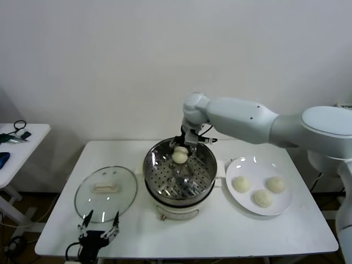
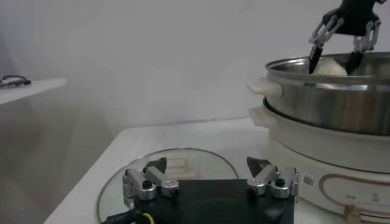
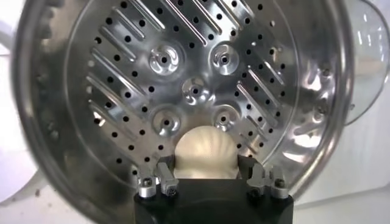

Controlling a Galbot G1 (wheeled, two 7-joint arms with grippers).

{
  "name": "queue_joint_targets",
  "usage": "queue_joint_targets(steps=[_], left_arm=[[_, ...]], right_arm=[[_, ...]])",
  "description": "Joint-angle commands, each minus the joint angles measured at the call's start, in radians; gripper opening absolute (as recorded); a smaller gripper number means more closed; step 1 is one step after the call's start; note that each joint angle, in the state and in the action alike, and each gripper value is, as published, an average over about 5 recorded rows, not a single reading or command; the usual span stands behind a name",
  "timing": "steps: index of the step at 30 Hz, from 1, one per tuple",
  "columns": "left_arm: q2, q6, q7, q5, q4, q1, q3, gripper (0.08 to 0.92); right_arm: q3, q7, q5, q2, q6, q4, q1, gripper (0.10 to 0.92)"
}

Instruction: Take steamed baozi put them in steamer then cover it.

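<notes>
Head view: the step in hand is loading the first baozi. The right claw (image 1: 180, 146) hangs over the far side of the steamer (image 1: 180, 175), at frame centre, gripping a bun (image 1: 180, 155) just above the perforated tray. The right arm (image 1: 247, 121) reaches in from the right edge, forearm nearly level, wrist bent straight down. Three more buns (image 1: 262, 198) lie on the plate (image 1: 240, 198), right of the steamer on the table (image 1: 264, 231). The cover (image 1: 106, 193) lies flat to the left of the steamer. The left claw (image 1: 99, 230) waits at the lower left, just in front of the cover, its fingers spread and empty.

Left wrist view: the left claw (image 2: 210, 176) stands open over the near rim of the cover (image 2: 183, 159). In the upper right, the right claw (image 2: 334, 58) pinches the bun (image 2: 333, 67) at the level of the steamer's (image 2: 332, 100) rim.

Right wrist view: the bun (image 3: 205, 154) sits between the right claw's fingers (image 3: 165, 176) at lower centre, with the tray (image 3: 189, 85) bare beyond it.

The next move likely calls for lowering the bun onto the tray and opening the claw, then going to the plate for another; the cover comes last.
</notes>
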Motion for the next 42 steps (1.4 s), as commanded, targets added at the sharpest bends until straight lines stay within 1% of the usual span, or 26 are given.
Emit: queue_joint_targets(steps=[1,5,7,11,14,16,18,22,26,29,34,42], left_arm=[[0.001,0.003,0.000,0.001,-0.003,0.001,0.000,0.823],[0.001,0.004,0.001,0.004,-0.011,0.006,-0.001,0.823],[0.002,0.003,0.001,0.007,-0.014,0.011,-0.002,0.823],[0.005,0.000,0.001,0.017,-0.018,0.020,-0.002,0.823],[0.007,-0.002,0.001,0.019,-0.020,0.025,-0.005,0.823],[0.008,-0.002,0.000,0.018,-0.022,0.026,-0.006,0.823],[0.008,-0.001,0.000,0.017,-0.026,0.027,-0.008,0.823],[0.008,0.000,0.000,0.017,-0.032,0.028,-0.007,0.823],[0.008,0.001,0.000,0.017,-0.034,0.027,-0.009,0.823],[0.009,-0.002,-0.002,0.017,-0.031,0.023,-0.016,0.823],[0.010,-0.006,-0.003,0.017,-0.020,0.021,-0.023,0.823],[0.002,-0.013,-0.004,0.024,-0.011,0.023,-0.020,0.823]], right_arm=[[-0.003,0.007,0.056,0.005,-0.007,-0.011,-0.010,0.710],[-0.027,-0.038,0.227,-0.035,-0.027,0.041,0.107,0.794],[-0.069,-0.080,0.349,-0.067,-0.038,0.062,0.199,0.815],[-0.179,-0.175,0.627,-0.165,-0.101,0.080,0.371,0.822],[-0.274,-0.221,0.786,-0.285,-0.261,0.096,0.468,0.823],[-0.351,-0.221,0.847,-0.378,-0.390,0.130,0.512,0.823],[-0.427,-0.200,0.853,-0.464,-0.485,0.175,0.526,0.823],[-0.501,-0.118,0.808,-0.616,-0.689,0.271,0.466,0.823],[-0.444,-0.036,0.801,-0.689,-0.841,0.343,0.319,0.823],[-0.347,-0.012,0.790,-0.691,-0.877,0.339,0.190,0.823],[-0.209,-0.006,0.695,-0.648,-0.886,0.275,0.009,0.823],[-0.072,0.002,0.601,-0.579,-0.886,0.172,-0.162,0.823]])
